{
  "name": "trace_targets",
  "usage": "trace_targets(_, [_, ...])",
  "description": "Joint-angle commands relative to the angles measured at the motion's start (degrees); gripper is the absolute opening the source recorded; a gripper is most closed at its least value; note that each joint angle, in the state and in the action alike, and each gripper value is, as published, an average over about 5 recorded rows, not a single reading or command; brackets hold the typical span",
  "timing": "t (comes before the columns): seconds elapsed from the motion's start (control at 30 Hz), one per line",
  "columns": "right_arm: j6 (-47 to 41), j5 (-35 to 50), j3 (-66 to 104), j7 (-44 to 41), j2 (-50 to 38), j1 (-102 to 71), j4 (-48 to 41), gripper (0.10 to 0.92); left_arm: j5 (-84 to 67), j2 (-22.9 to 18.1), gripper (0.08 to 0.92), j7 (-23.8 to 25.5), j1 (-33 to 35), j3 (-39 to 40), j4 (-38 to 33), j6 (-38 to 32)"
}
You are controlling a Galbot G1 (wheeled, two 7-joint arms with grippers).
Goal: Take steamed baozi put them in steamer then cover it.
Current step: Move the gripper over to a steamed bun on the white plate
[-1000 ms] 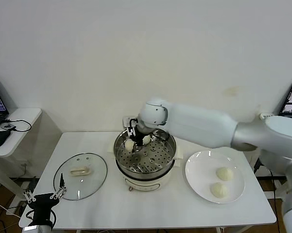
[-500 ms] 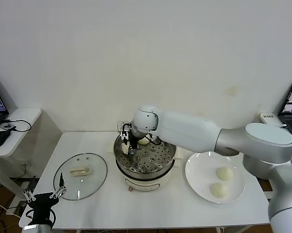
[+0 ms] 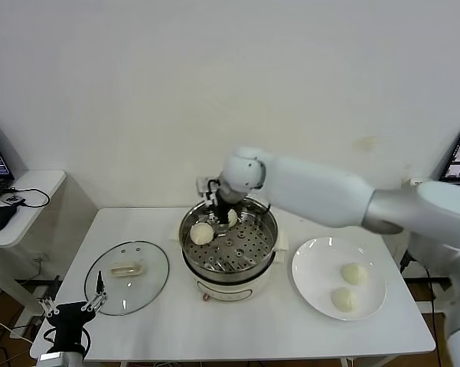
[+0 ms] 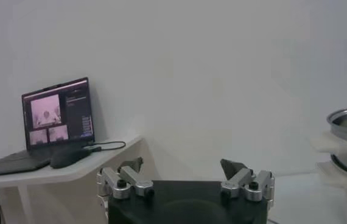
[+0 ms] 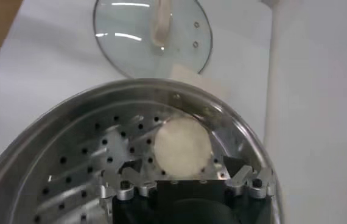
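Over the far-left part of the steamer (image 3: 230,243), the right gripper (image 3: 220,215) hangs just above the perforated floor with its jaws spread wide and nothing between them; the right wrist view shows one baozi (image 5: 182,146) lying free on the floor between the fingertips (image 5: 122,188), close against the basket wall. From the head view two buns (image 3: 201,233) sit in that corner of the basket, placed near the rim, which I judge leaves the rest of the floor free for the others. Two more baozi (image 3: 353,273) wait on the white plate (image 3: 310,267) to the right of the cooker, well apart from the basket. The cover (image 3: 127,277) lies flat on the table (image 3: 237,329) to the left, handle up, so the basket mouth is unobstructed. The left gripper (image 4: 185,178) is parked well above the table's near-left edge, jaws apart and holding nothing. The raised steamer wall is the main obstacle for the arm's exit toward the plate.
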Motion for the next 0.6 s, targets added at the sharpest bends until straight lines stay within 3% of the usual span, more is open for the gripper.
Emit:
trace_targets(0.03, [6.0, -2.2, -2.0, -7.9, -17.5, 8.4, 12.2, 0.823, -0.1, 0.2, 0.823, 0.2, -0.2, 0.2, 0.0, 0.3])
trace_targets(0.33, [12.0, -11.1, 0.4, -11.5, -37.9, 3.5, 20.5, 0.823, 0.0, 0.2, 0.823, 0.4, -0.2, 0.8, -0.2, 0.9])
trace_targets(0.6, [16.7, -20.3, 10.0, -12.0, -46.1, -12.1, 21.4, 0.823, 0.4, 0.0, 0.823, 0.3, 0.2, 1.1, 0.3, 0.8])
